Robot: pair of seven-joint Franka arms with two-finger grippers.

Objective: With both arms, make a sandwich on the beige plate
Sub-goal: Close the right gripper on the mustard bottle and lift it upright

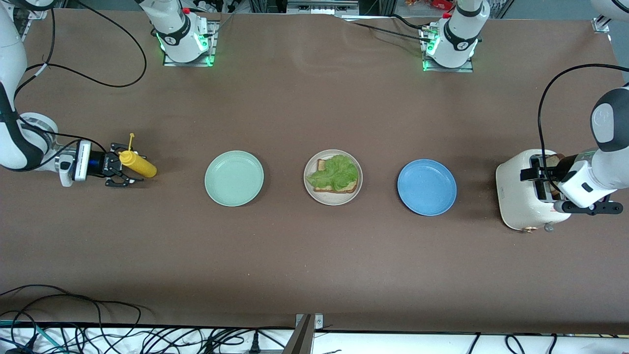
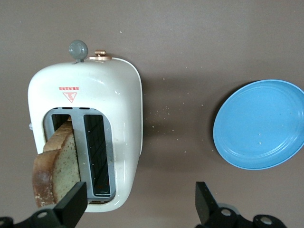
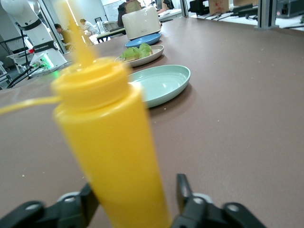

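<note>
Glossy white jointed arms [image 1: 607, 167], black joint bands, cables, black tools.

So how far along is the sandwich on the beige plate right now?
Done: one toast slice topped with lettuce sits on the beige plate. In hand: the left gripper hangs open over the toaster, beside the second toast slice sticking out of a slot. The right gripper is around the yellow mustard bottle. Left: putting the top slice on.

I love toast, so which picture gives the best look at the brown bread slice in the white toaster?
The left wrist view: the brown bread slice sticks up from the white toaster, crust and crumb clear. In the front view only its corner peeks past the arm. The right wrist view shows the slice only far off, in the distant toaster.
</note>
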